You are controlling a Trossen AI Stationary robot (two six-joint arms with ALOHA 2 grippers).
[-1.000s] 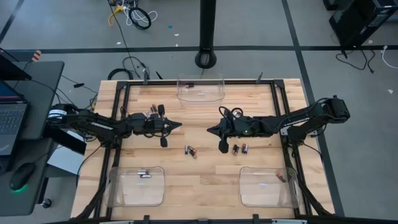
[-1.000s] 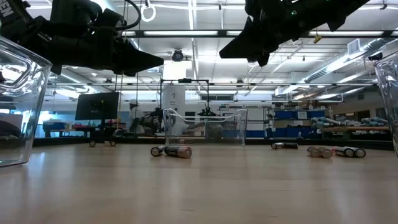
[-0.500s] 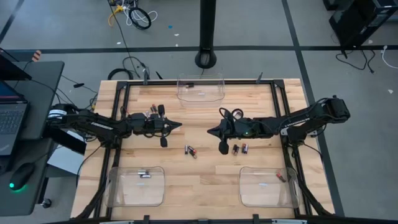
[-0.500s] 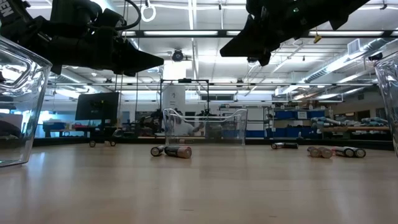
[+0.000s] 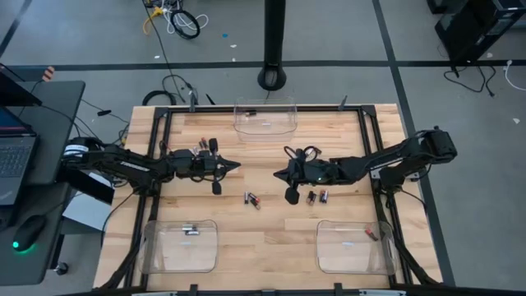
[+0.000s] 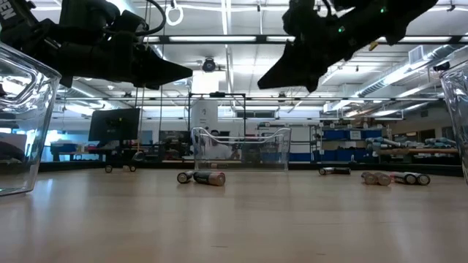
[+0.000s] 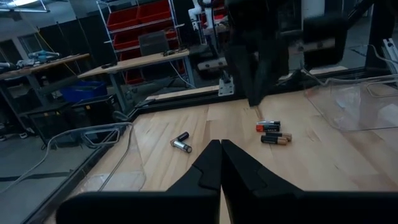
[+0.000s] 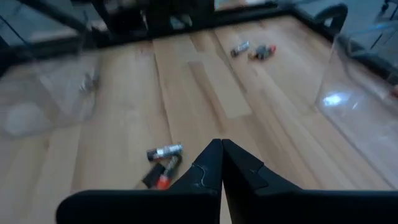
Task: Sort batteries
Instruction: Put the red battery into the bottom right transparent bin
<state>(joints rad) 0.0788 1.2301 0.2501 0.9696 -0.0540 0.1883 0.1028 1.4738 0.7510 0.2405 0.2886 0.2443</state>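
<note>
from above, the left gripper (image 5: 236, 166) and right gripper (image 5: 278, 173) point at each other over the middle of the table (image 5: 271, 230), well apart, each with fingers pressed together and holding nothing. three batteries (image 5: 251, 199) lie between them toward the near side, more cells (image 5: 317, 196) sit beside the right arm, and others lie by the left arm. two cells rest in the near-left bin (image 5: 164, 255), one in the near-right bin (image 5: 345, 255), and the far bin (image 5: 265, 123) stands at the back edge. level with the tabletop, both grippers hang above the wood, clear of the cells lying on it (image 6: 208, 177). the left wrist shows shut fingers (image 7: 211, 169) with cells (image 7: 271, 132) ahead on the wood. the right wrist shows shut fingers (image 8: 210, 167) just short of a silvery cell (image 8: 164, 151).
</note>
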